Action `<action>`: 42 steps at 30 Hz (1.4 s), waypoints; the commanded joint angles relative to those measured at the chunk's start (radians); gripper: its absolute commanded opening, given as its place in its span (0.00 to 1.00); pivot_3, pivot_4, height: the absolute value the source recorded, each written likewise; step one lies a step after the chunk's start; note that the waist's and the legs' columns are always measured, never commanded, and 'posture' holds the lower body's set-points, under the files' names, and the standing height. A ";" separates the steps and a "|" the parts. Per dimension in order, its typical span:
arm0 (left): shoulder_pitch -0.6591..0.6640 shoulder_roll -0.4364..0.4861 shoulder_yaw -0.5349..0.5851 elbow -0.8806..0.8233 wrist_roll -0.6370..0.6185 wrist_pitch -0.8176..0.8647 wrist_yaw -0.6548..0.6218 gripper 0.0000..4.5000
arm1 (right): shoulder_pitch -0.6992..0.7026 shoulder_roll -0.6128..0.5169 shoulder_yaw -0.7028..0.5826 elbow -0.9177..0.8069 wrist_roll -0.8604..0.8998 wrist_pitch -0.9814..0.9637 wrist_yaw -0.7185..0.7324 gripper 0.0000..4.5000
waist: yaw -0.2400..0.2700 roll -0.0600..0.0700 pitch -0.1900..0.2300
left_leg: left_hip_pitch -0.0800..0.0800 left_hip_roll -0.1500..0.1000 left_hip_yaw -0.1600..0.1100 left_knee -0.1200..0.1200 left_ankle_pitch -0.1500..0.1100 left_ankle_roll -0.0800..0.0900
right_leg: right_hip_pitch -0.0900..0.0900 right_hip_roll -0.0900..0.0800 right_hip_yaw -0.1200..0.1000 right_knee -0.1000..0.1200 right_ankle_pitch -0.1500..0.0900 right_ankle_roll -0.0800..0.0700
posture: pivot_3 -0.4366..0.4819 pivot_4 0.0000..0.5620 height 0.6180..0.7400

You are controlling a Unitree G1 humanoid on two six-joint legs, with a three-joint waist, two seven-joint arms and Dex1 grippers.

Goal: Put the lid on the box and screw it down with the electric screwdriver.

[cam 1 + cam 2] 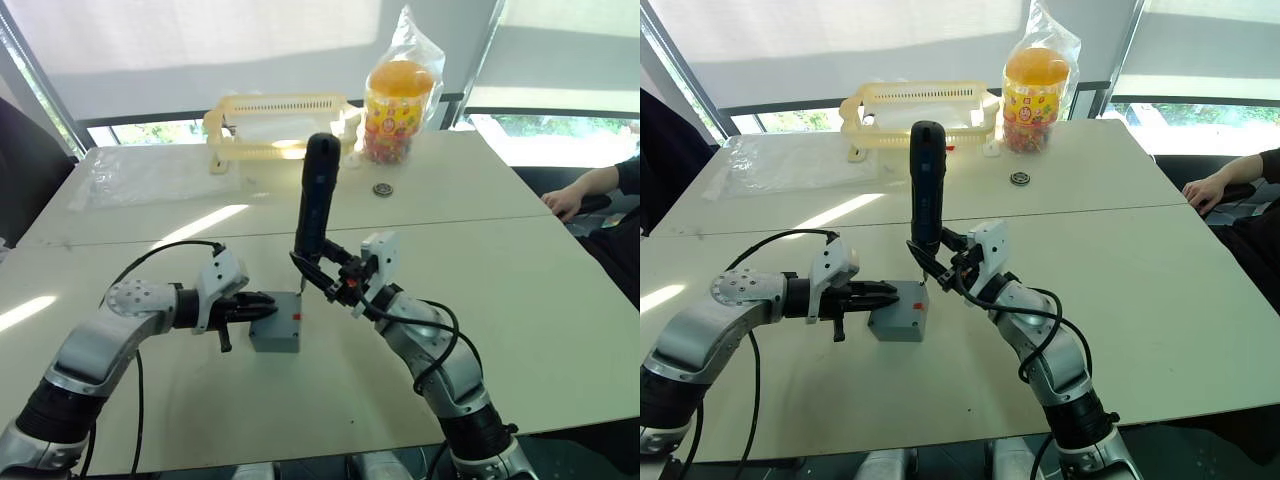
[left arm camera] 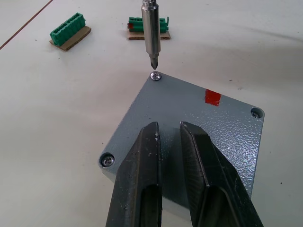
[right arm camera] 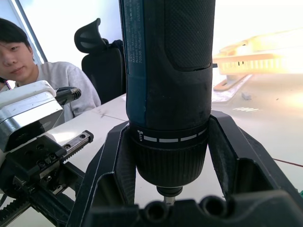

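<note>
The grey box (image 1: pixel 274 339) stands on the table in front of me with the lid (image 2: pixel 189 106) lying on top of it; a red mark shows on the lid. Screws sit in three visible lid corners. My left gripper (image 2: pixel 169 126) is shut, with its fingers lying flat on the lid from the left. My right gripper (image 1: pixel 325 275) is shut on the electric screwdriver (image 1: pixel 318 195) and holds it upright. The metal bit (image 2: pixel 151 33) hovers just above the screw (image 2: pixel 155 75) in the lid's far corner, with a small gap between them.
A yellow slotted basket (image 1: pixel 280 120), a bagged snack jar (image 1: pixel 398 95) and a small round part (image 1: pixel 382 189) stand at the back. A clear plastic bag (image 1: pixel 150 175) lies back left. Green connectors (image 2: pixel 68 30) lie beyond the box. A person's hand (image 1: pixel 565 200) rests at the right edge.
</note>
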 commanded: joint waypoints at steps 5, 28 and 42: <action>0.007 -0.004 -0.013 -0.005 0.019 0.001 0.008 0.15 | -0.013 0.027 -0.010 -0.064 0.005 -0.020 0.011 0.39 | 0.001 0.000 0.000 | 0.000 0.000 0.000 0.000 0.000 0.000 | 0.000 0.000 0.000 0.000 0.000 0.000 | 0.48 0.27 1.00; 0.012 -0.012 -0.014 -0.005 0.023 -0.003 0.015 0.15 | -0.026 0.038 -0.005 -0.076 0.004 -0.012 0.015 0.39 | 0.000 0.000 0.000 | 0.000 0.000 0.000 0.000 0.000 0.000 | 0.000 0.000 0.000 0.000 0.000 0.000 | 0.48 0.27 1.00; 0.015 -0.019 -0.015 -0.004 0.027 -0.004 0.018 0.15 | -0.016 0.036 0.001 -0.081 -0.006 -0.005 0.026 0.39 | 0.000 0.000 0.000 | 0.000 0.000 0.000 0.000 0.000 0.000 | 0.000 0.000 0.000 0.000 0.000 0.000 | 0.48 0.27 1.00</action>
